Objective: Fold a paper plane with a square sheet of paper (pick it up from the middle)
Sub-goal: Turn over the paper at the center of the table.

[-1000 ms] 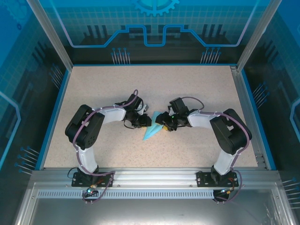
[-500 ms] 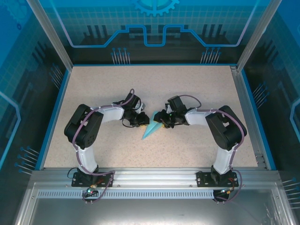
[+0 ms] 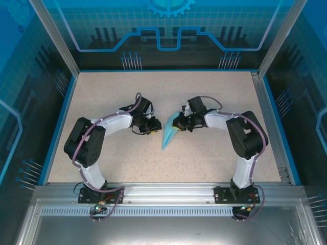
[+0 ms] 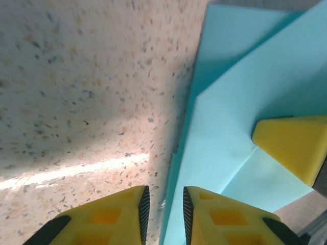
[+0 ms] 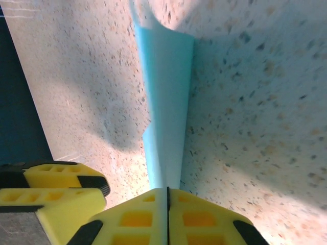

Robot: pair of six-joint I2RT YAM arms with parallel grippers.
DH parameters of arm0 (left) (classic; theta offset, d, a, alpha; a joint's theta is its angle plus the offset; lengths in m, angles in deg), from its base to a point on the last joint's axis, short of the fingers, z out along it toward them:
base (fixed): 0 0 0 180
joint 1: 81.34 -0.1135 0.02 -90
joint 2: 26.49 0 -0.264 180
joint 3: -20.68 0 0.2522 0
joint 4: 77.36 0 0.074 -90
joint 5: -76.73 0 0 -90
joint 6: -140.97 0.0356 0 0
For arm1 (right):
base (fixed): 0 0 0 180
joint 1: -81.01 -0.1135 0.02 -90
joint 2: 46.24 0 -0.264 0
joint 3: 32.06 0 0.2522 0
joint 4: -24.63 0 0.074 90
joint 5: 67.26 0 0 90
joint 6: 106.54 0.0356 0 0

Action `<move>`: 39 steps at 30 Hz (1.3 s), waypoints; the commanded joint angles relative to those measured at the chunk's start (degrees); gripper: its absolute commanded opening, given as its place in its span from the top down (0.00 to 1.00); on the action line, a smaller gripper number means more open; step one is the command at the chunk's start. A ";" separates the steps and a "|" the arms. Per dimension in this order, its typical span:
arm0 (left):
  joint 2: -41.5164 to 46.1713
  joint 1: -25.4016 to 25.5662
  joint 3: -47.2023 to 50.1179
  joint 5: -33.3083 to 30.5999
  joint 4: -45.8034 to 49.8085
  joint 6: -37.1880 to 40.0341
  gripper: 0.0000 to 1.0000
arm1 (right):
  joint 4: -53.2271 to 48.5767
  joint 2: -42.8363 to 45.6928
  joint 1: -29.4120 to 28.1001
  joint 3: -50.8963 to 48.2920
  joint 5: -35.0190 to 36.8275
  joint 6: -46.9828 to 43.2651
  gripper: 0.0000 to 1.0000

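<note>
The paper plane [image 3: 167,133], mid-table between the arms, looks light, limp and easily crumpled, best taken along its folds, so the right gripper [image 5: 167,193] pinches its wide end fully closed while the left gripper [image 4: 166,204] is clear of it to the left, jaws slightly apart.

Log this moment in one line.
left gripper: slightly open, empty, clear to the left of paper plane | right gripper: shut on paper plane

Speckled beige tabletop [image 3: 214,97] with a blue border; the folded light-blue plane [image 3: 168,135] rests on it between the left tool [image 3: 155,126] and right tool [image 3: 180,124], its point reaching nearward past both
</note>
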 commanded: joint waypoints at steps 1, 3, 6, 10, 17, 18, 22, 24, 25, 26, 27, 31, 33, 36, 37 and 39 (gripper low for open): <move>4.03 -0.65 -4.42 -4.42 8.77 -6.54 0.72 | -14.93 2.93 0.65 5.09 -2.20 -6.73 0.92; 5.98 -0.67 -5.98 -5.15 11.59 -7.25 0.70 | -20.03 4.66 0.24 6.99 0.36 -9.92 0.92; 8.71 -0.62 -5.17 -6.53 11.72 -3.87 0.68 | -22.21 6.72 -0.40 7.54 5.29 -13.93 0.92; 12.76 -0.65 0.54 -6.23 5.37 -0.70 0.68 | -26.49 9.33 -1.66 9.19 13.52 -19.60 0.91; 19.89 -0.65 9.80 -5.15 -1.73 -0.74 0.64 | -43.71 10.60 -6.76 17.48 33.56 -20.72 0.90; 20.25 -0.65 11.04 -5.23 -2.73 -0.95 0.64 | -45.24 10.19 -7.94 18.29 35.97 -20.52 0.89; 20.96 -0.84 14.60 -7.18 -5.53 -1.25 0.64 | -55.94 4.54 -12.34 25.81 48.86 -16.61 0.90; 21.12 -0.88 15.32 -8.43 -5.95 -1.33 0.64 | -61.68 1.06 -14.23 30.15 54.52 -13.88 0.91; 21.07 -1.05 15.74 -8.93 -6.31 -1.25 0.64 | -64.06 -0.65 -15.31 32.25 56.99 -12.46 0.91; 20.92 -1.24 15.93 -9.40 -6.46 -1.26 0.65 | -67.16 -2.57 -16.23 34.78 59.73 -10.43 0.91; 20.72 -1.52 16.29 -9.47 -6.75 -1.12 0.65 | -69.51 -4.27 -17.00 36.89 61.42 -8.81 0.91; 20.61 -3.98 18.00 -9.15 -8.41 -1.03 0.67 | -76.42 -12.06 -19.19 44.68 63.84 -4.98 0.91; 20.79 -5.56 18.65 -8.79 -8.93 -1.37 0.67 | -80.24 -16.28 -20.06 48.33 65.47 -2.30 0.91; 20.79 -7.25 19.37 -8.43 -9.09 -1.60 0.67 | -83.44 -22.57 -20.98 53.63 64.79 -0.60 0.91; 20.72 -7.71 19.58 -8.28 -9.18 -1.51 0.67 | -84.15 -24.61 -21.33 55.25 64.26 -0.49 0.91; 20.53 -8.35 19.64 -7.83 -9.13 -1.47 0.67 | -85.71 -29.12 -22.12 58.80 63.61 -0.24 0.91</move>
